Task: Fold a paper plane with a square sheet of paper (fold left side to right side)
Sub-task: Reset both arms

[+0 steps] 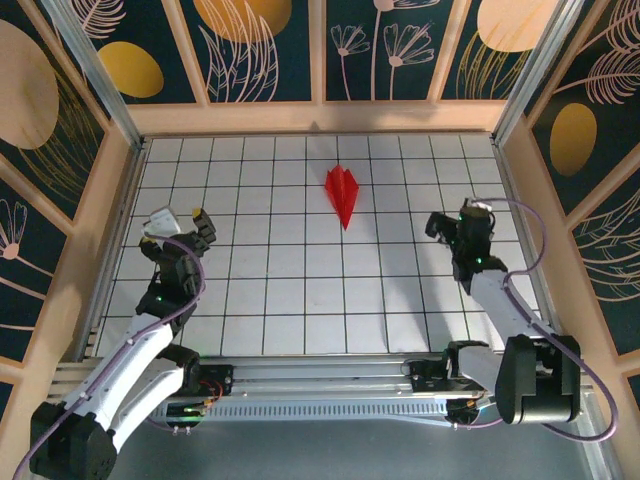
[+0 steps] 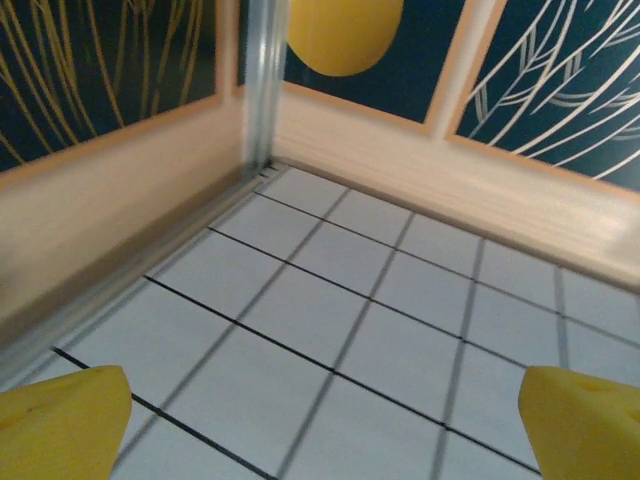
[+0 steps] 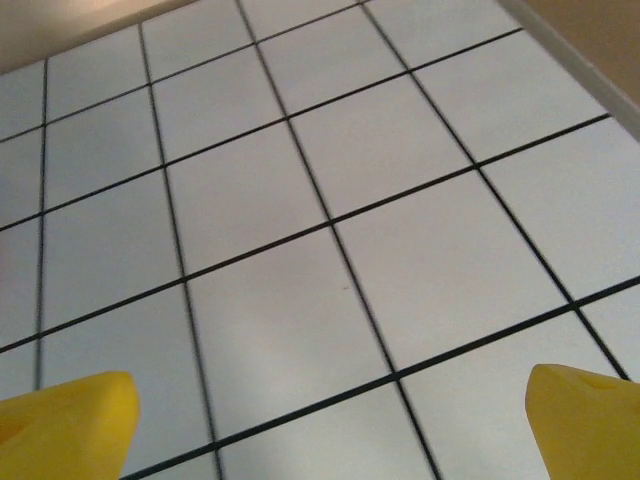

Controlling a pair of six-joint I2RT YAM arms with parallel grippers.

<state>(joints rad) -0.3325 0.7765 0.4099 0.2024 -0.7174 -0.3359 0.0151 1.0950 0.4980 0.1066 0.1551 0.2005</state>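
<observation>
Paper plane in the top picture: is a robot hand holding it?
No, the red paper plane lies alone on the table, apart from the left gripper and the right gripper, both open.

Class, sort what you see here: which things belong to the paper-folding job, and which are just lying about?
Job: paper plane; left gripper and right gripper, both open.
Just there: gridded table, patterned walls.
</observation>
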